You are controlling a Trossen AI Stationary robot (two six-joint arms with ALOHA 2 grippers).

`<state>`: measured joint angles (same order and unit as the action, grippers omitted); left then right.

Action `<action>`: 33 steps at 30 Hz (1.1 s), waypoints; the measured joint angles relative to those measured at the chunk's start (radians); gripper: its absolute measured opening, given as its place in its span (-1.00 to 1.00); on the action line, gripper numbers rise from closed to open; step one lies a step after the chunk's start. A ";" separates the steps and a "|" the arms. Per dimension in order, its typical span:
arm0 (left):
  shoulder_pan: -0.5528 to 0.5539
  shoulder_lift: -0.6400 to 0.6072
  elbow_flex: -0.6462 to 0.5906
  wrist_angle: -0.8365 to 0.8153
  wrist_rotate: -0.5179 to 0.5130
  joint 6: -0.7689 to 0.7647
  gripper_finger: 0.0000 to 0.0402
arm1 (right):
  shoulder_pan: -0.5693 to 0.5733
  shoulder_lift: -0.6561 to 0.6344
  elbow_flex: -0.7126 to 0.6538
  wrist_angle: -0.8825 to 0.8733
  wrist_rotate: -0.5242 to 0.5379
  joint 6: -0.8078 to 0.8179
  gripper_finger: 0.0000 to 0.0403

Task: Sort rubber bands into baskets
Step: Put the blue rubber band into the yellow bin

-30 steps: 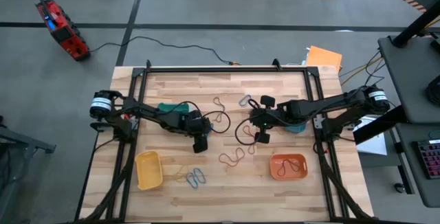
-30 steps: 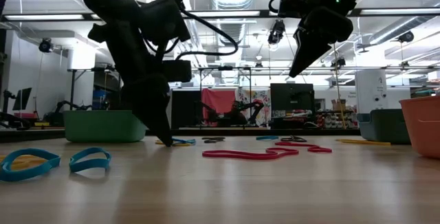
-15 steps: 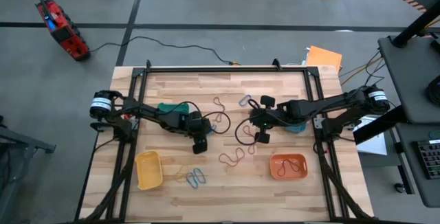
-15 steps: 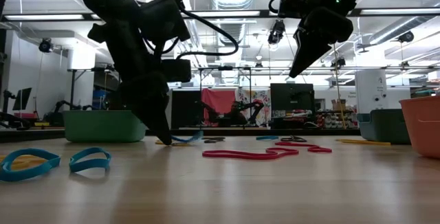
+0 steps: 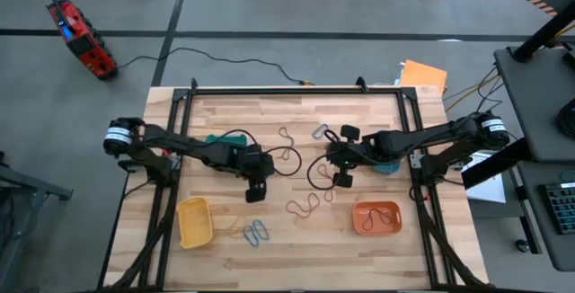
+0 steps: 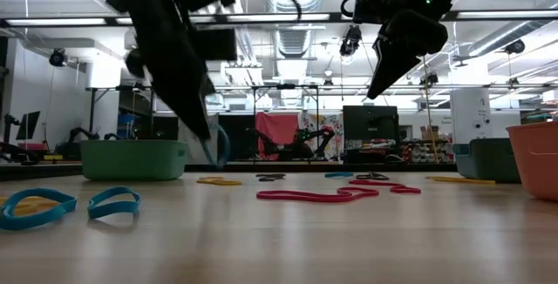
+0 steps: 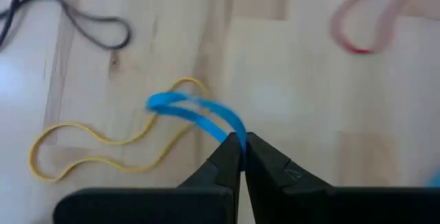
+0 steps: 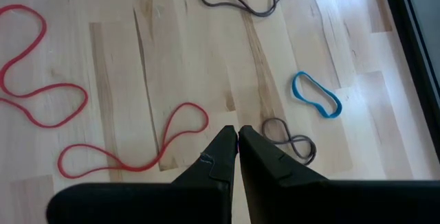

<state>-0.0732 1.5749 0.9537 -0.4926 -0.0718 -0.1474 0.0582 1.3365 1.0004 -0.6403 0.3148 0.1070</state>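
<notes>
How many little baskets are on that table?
4: yellow basket front left, orange basket front right, teal-green basket under the left arm, blue basket mostly hidden under the right arm.

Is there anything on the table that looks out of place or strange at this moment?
Nothing looks damaged or spilled. Loose rubber bands lie scattered on the table, which fits a sorting task. The left gripper is shut on a blue rubber band, lifting it off a yellow rubber band.

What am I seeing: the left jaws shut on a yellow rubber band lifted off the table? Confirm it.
Wrong colour. The left gripper has its jaws shut on a blue rubber band, as the left wrist view shows; the yellow rubber band lies on the table beside it. The low view shows the blue band lifted.
</notes>
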 joint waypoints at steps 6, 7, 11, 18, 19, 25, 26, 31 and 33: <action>-0.088 -0.100 0.112 -0.239 0.102 0.004 -1.00 | 0.000 0.000 0.000 0.001 0.000 0.005 -0.94; -0.105 -0.117 0.127 -0.278 0.119 -0.001 -1.00 | 0.000 0.000 0.000 0.001 0.000 0.005 -0.94; -0.176 -0.183 0.176 -0.434 0.179 -0.046 -1.00 | 0.000 0.000 0.000 0.002 0.000 0.007 -0.94; -0.309 -0.280 0.190 -0.696 0.268 -0.234 -1.00 | 0.000 0.000 0.000 0.002 0.000 0.036 -0.94; -0.334 -0.290 0.185 -0.734 0.269 -0.263 -1.00 | 0.000 0.000 0.000 0.002 0.000 0.040 -0.94; -0.471 -0.326 0.126 -0.831 0.301 -0.435 -1.00 | 0.000 0.000 0.000 0.003 0.000 0.051 -0.94; -0.488 -0.328 0.111 -0.827 0.302 -0.452 -1.00 | 0.000 0.000 0.000 0.003 0.000 0.051 -0.94; -0.532 -0.330 0.030 -0.817 0.349 -0.536 -1.00 | 0.000 0.000 0.000 0.003 0.000 0.051 -0.94; -0.537 -0.327 -0.002 -0.807 0.374 -0.550 -1.00 | 0.000 0.000 0.000 0.003 0.000 0.051 -0.94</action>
<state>-0.6106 1.2476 0.9521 -1.2995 0.3026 -0.6977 0.0582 1.3369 1.0004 -0.6373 0.3145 0.1577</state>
